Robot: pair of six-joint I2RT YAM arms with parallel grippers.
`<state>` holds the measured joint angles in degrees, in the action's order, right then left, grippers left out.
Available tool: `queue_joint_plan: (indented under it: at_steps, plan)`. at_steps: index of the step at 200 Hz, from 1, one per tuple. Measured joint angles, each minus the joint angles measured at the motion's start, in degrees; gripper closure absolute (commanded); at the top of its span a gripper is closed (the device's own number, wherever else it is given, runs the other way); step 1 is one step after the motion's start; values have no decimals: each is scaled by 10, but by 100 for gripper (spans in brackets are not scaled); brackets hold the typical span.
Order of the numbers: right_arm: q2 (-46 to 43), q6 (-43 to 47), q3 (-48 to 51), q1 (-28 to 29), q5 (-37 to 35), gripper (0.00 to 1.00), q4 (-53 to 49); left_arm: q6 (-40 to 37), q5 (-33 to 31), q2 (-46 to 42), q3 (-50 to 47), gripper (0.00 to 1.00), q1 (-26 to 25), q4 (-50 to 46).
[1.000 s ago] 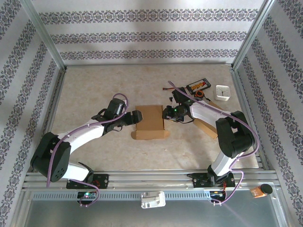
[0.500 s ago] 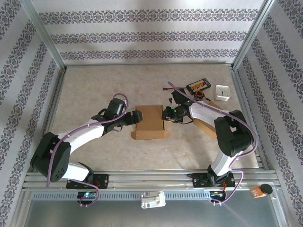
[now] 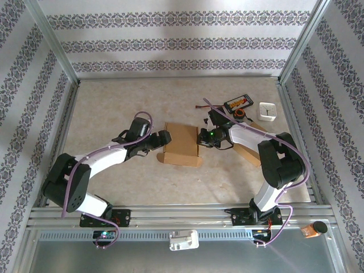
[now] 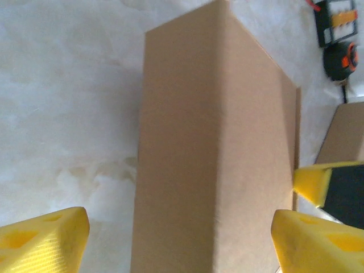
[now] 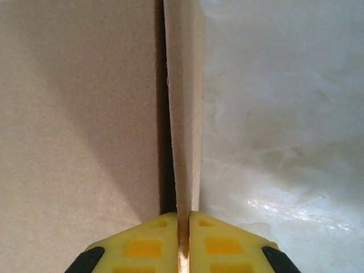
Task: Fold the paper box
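Top: box (image 3: 182, 144) sits on the counter (image 3: 114, 102), an arm at each side. Left wrist: left jaws wide, straddling its end, not gripping. Right wrist: right jaws pinch the thin flap (image 5: 185, 114) — tugging could tear it or drag the unheld box.

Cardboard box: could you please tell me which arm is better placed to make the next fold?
Right. The right hand is shut on the side flap, ready to bend it; the left hand is open, merely straddling the cardboard box.
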<state>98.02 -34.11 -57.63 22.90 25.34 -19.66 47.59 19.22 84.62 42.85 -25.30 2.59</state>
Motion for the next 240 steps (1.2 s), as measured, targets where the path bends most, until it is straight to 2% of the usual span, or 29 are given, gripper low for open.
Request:
queue_joint_plan:
  at_steps: [66, 80, 95, 110, 136, 158, 186, 205, 224, 240]
  plan:
    - [6, 15, 3, -13, 75, 91, 0, 73, 96, 64, -13, 14, 18, 190]
    - [11, 15, 3, -13, 85, 91, 2, 100, 109, 87, -18, 20, 20, 239]
    - [12, 15, 3, -13, 90, 88, 3, 130, 120, 115, -24, 33, 22, 286]
    - [12, 15, 3, -13, 95, 81, 3, 157, 130, 138, -29, 45, 24, 323]
    - [5, 13, 3, -19, 87, 66, 1, 191, 136, 143, -31, 59, 28, 349]
    - [-41, 10, 4, -22, 66, 56, -6, 206, 133, 132, -31, 62, 29, 351]
    - [-172, 26, 10, -10, 8, 41, 3, 216, 115, 82, -31, 64, 29, 322]
    - [-260, 105, 14, 48, -65, 27, 23, 219, 96, 46, -30, 64, 29, 281]
    - [-328, 236, 38, 158, -131, 18, 64, 221, 75, 22, -16, 64, 29, 218]
    - [-358, 356, 75, 238, -170, 5, 100, 226, 55, 11, 5, 64, 29, 159]
